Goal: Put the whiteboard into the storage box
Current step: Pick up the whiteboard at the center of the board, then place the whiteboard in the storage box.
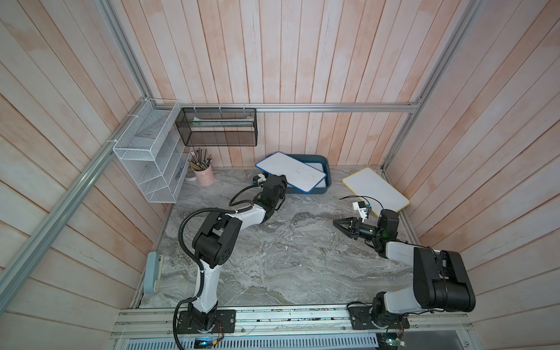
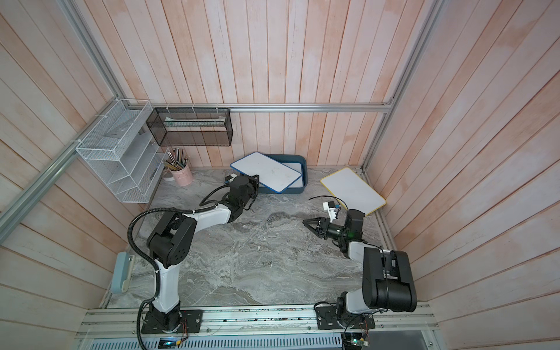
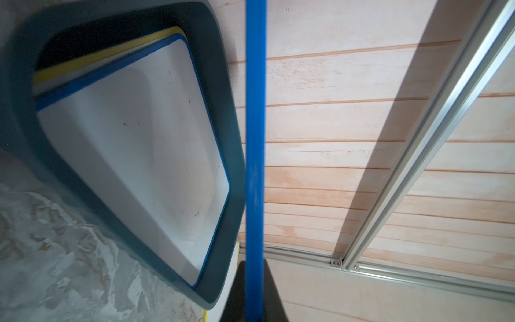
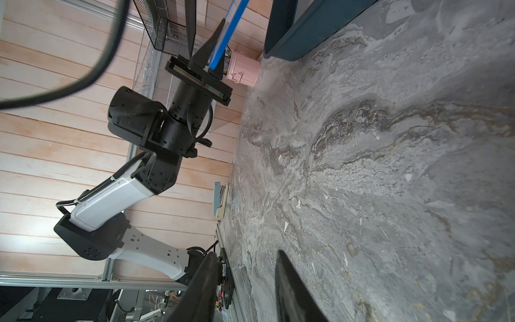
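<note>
In both top views the left gripper (image 1: 283,179) clamps the blue-rimmed whiteboard (image 1: 291,175), skewed above the storage box (image 1: 323,188); let go like this, a corner would probably catch the rim. The left wrist view shows it edge-on beside stacked boards (image 3: 133,156) lying in the box. In the right wrist view the right gripper (image 4: 245,252) hangs parted, empty, and the whiteboard looks thin, probably stiff.

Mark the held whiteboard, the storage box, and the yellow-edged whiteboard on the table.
held whiteboard (image 1: 291,171): in a top view, face centre.
storage box (image 1: 325,188): in a top view, near wall's corner.
yellow-edged whiteboard (image 1: 375,189): in a top view, face centre.
</note>
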`<move>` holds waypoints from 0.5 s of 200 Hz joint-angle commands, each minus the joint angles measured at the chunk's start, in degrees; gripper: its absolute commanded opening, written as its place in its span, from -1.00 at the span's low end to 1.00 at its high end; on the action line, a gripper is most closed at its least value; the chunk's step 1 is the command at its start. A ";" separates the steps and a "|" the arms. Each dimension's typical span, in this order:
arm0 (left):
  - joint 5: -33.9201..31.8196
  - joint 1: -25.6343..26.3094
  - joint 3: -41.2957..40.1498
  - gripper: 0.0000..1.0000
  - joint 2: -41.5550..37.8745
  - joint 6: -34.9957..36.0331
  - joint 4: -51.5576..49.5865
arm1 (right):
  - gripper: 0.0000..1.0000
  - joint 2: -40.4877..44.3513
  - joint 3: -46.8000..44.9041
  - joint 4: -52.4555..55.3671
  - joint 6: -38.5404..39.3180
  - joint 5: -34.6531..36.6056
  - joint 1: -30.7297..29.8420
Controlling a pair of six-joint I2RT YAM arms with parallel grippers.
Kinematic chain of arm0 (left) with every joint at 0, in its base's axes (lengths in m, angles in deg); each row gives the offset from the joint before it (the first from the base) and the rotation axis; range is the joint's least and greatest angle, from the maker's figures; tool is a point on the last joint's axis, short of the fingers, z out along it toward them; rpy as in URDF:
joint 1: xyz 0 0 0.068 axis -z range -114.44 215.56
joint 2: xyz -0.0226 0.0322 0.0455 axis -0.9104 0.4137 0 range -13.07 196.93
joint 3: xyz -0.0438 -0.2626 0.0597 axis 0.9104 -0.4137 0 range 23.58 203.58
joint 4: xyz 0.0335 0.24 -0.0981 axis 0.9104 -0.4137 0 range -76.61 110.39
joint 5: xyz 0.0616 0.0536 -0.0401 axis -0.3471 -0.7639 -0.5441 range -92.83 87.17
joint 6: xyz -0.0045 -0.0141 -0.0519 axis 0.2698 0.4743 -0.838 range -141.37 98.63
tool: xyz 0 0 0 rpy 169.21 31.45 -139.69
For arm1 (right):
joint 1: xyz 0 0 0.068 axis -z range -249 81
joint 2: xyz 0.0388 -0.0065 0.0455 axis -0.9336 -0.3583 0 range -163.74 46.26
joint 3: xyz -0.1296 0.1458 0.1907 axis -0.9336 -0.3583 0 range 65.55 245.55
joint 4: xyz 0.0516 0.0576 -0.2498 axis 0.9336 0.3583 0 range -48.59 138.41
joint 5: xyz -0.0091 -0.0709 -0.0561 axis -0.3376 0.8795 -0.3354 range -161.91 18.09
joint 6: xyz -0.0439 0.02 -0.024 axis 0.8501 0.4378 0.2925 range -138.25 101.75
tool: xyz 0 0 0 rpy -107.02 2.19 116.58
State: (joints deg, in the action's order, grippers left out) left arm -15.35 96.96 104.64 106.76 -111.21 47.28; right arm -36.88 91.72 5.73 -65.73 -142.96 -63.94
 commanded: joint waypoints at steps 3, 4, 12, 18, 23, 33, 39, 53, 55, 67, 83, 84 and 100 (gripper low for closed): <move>-6.24 0.83 6.13 -1.00 2.29 -4.36 -4.64 | -0.28 1.44 -0.60 -1.83 -0.85 -1.35 -0.11; -6.44 0.89 6.26 -1.00 2.40 -4.46 -4.74 | -0.27 1.46 -0.60 -1.79 -0.90 -1.36 -0.13; -8.20 1.24 7.68 -1.00 3.16 -4.83 -6.15 | -0.27 1.73 -0.75 -1.72 -0.94 -1.29 -0.18; -9.45 1.46 8.75 -1.00 3.79 -4.54 -6.84 | -0.27 1.83 -0.85 -1.63 -0.86 -1.20 -0.30; -10.40 1.68 9.48 -1.00 4.26 -4.30 -7.42 | -0.27 1.83 -0.84 -1.38 -0.88 -1.20 -0.49; -11.83 1.99 11.14 -1.00 5.32 -4.64 -8.46 | -0.27 1.83 -0.83 -0.91 -0.89 -1.37 -1.09; -12.28 2.09 12.11 -1.00 6.05 -4.61 -8.29 | -0.27 1.83 -0.80 -0.72 -0.78 -1.46 -1.70; -12.53 2.26 15.08 -1.00 8.34 -5.68 -9.04 | -0.27 1.92 -0.92 -0.02 -0.24 -1.14 -3.10; -12.60 2.31 15.55 -1.00 8.69 -5.69 -9.01 | -0.27 1.92 -0.88 0.23 -0.06 -1.12 -3.27; -13.00 2.61 18.85 -1.00 10.77 -5.61 -9.90 | -0.27 1.76 -0.53 1.58 0.91 -0.94 -4.13; -13.58 2.87 23.82 -1.00 13.75 -3.84 -11.40 | -0.27 1.42 -0.31 2.02 1.20 -0.98 -4.74; -13.59 2.88 24.12 -1.00 13.93 -3.71 -11.45 | -0.28 1.37 -0.28 2.02 1.19 -1.00 -4.72; -14.04 3.01 27.10 -1.00 15.72 -4.34 -13.63 | -0.27 1.37 0.10 2.11 0.86 -1.46 -4.79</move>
State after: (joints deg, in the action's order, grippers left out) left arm -26.71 99.78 125.77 121.25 -115.85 31.83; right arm -35.80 91.55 6.77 -65.84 -143.07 -68.47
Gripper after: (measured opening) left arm 0.080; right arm 0.363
